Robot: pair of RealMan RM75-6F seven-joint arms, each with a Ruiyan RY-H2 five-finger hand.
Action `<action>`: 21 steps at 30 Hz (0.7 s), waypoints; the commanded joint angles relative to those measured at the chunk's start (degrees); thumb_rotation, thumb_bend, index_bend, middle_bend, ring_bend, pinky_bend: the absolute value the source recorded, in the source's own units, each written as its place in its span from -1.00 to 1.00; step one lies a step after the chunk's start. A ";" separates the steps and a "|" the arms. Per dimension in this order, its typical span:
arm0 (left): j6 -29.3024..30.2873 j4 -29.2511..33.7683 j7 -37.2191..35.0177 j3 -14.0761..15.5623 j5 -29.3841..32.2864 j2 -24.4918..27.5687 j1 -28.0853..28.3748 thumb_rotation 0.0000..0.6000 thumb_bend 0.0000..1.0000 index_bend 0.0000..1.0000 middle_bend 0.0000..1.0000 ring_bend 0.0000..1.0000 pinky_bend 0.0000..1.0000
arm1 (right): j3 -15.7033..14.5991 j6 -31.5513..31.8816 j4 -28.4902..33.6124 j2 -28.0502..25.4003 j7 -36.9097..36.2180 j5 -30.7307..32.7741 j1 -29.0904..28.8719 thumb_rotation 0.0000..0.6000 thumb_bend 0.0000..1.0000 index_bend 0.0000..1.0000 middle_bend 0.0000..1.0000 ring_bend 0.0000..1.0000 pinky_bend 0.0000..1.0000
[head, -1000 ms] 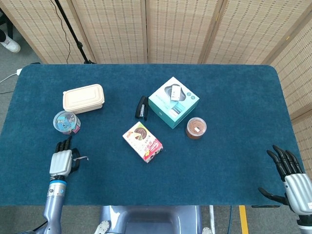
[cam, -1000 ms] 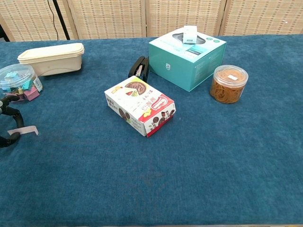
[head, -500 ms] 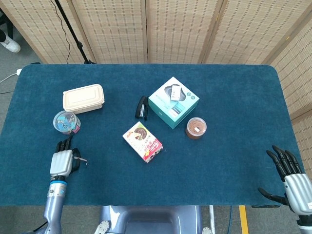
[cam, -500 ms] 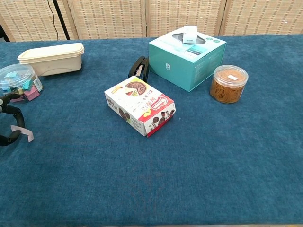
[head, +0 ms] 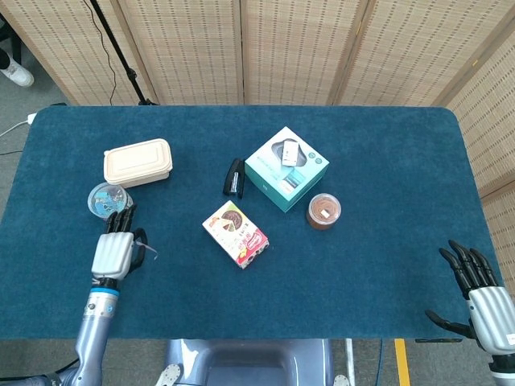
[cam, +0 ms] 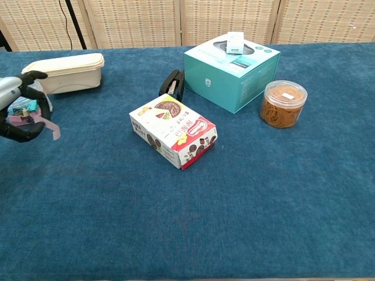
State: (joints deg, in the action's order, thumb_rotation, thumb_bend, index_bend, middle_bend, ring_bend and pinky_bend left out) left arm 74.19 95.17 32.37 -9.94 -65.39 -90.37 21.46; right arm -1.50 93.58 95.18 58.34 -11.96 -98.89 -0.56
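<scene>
Right hand [head: 481, 299] at near right table edge, fingers spread apart, holding nothing. Left hand [head: 117, 249] lifted above the cloth, pinching a small pale paper slip [cam: 51, 126] that hangs from the fingers. Clip tub [head: 104, 198] just behind it, cream lunch box [head: 138, 162] beyond. Mid-table: snack box [cam: 173, 130], black stapler [cam: 171, 85], rubber band jar [cam: 283, 103], teal box [cam: 231, 70] furthest.
</scene>
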 commanded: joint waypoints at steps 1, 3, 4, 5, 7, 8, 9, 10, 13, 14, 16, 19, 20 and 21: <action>-4.32 3.43 6.60 -1.82 -0.41 2.65 5.16 1.00 -0.03 0.18 -1.00 -1.00 -1.00 | 0.02 0.02 0.00 -0.02 -0.05 -0.01 -0.01 1.00 -1.00 -1.00 -1.00 -1.00 -1.00; -7.06 4.21 7.64 -2.83 -0.27 3.09 7.79 1.00 -0.03 0.18 -1.00 -1.00 -1.00 | 0.06 0.01 0.04 -0.07 -0.08 0.07 -0.02 1.00 -1.00 -1.00 -1.00 -1.00 -1.00; -8.09 4.03 8.79 -3.33 -0.21 3.05 9.24 1.00 -0.03 0.18 -1.00 -1.00 -1.00 | 0.13 0.00 0.06 -0.09 -0.14 0.19 -0.03 1.00 -1.00 -1.00 -1.00 -1.00 -1.00; -8.79 3.64 10.02 -3.57 -0.32 2.87 10.41 1.00 -0.03 0.18 -1.00 -1.00 -1.00 | 0.20 -0.02 0.06 -0.10 -0.18 0.34 -0.05 1.00 -1.00 -1.00 -1.00 -1.00 -1.00; -10.43 2.80 12.00 -3.93 -0.50 2.26 12.87 1.00 -0.02 0.19 -1.00 -1.00 -1.00 | 0.48 -0.16 0.07 -0.10 -0.14 0.90 -0.12 1.00 -1.00 -1.00 -1.00 -1.00 -1.00; -11.47 2.34 12.16 -4.07 -0.69 2.02 13.96 1.00 -0.02 0.19 -1.00 -1.00 -1.00 | 0.62 -0.23 0.10 -0.11 -0.14 1.20 -0.14 1.00 -1.00 -1.00 -1.00 -1.00 -1.00; -12.66 1.69 11.98 -4.16 -0.96 1.86 15.02 1.00 -0.03 0.19 -1.00 -1.00 -1.00 | 0.72 -0.31 0.14 -0.12 -0.19 1.46 -0.16 1.00 -1.00 -1.00 -1.00 -1.00 -1.00; -14.11 0.54 11.82 -4.21 -1.33 1.68 16.36 1.00 -0.03 0.19 -1.00 -1.00 -1.00 | 0.80 -0.40 0.14 -0.16 -0.30 1.69 -0.19 1.00 -1.00 -1.00 -1.00 -1.00 -1.00; -15.81 -1.96 12.50 -4.00 -2.12 1.11 18.58 1.00 -0.03 0.19 -1.00 -1.00 -1.00 | 0.88 -0.43 0.09 -0.27 -0.63 1.86 -0.21 1.00 -1.00 -1.00 -1.00 -1.00 -1.00; -16.16 -2.97 12.97 -3.88 -2.42 0.69 19.35 1.00 -0.03 0.19 -1.00 -1.00 -1.00 | 0.90 -0.40 0.08 -0.32 -0.80 1.87 -0.20 1.00 -1.00 -1.00 -1.00 -1.00 -1.00; -16.60 -4.83 14.12 -3.65 -2.67 -0.51 20.87 1.00 -0.03 0.19 -1.00 -1.00 -1.00 | 0.92 -0.35 -0.02 -0.43 -1.24 1.88 -0.20 1.00 -1.00 -1.00 -1.00 -1.00 -1.00; -16.84 -6.42 16.37 -3.39 -2.13 -2.06 22.54 1.00 -0.03 0.19 -1.00 -1.00 -1.00 | 0.94 -0.45 -0.14 -0.58 -1.87 1.98 -0.26 1.00 -1.00 -1.00 -1.00 -1.00 -1.00; -16.82 -6.89 17.53 -3.27 -1.86 -2.57 23.10 1.00 -0.03 0.19 -1.00 -1.00 -1.00 | 0.96 -0.50 -0.19 -0.63 -2.05 2.01 -0.29 1.00 -1.00 -1.00 -1.00 -1.00 -1.00; -16.77 -7.33 18.70 -3.14 -1.59 -3.13 23.65 1.00 -0.03 0.19 -1.00 -1.00 -1.00 | 0.96 -0.57 -0.25 -0.67 -2.23 2.03 -0.33 1.00 -1.00 -1.00 -1.00 -1.00 -1.00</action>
State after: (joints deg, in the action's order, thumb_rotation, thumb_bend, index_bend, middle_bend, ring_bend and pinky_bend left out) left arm 57.62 88.99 48.99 -13.38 -67.46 -92.23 43.79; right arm -0.55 93.06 94.98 57.71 -14.12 -96.89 -0.86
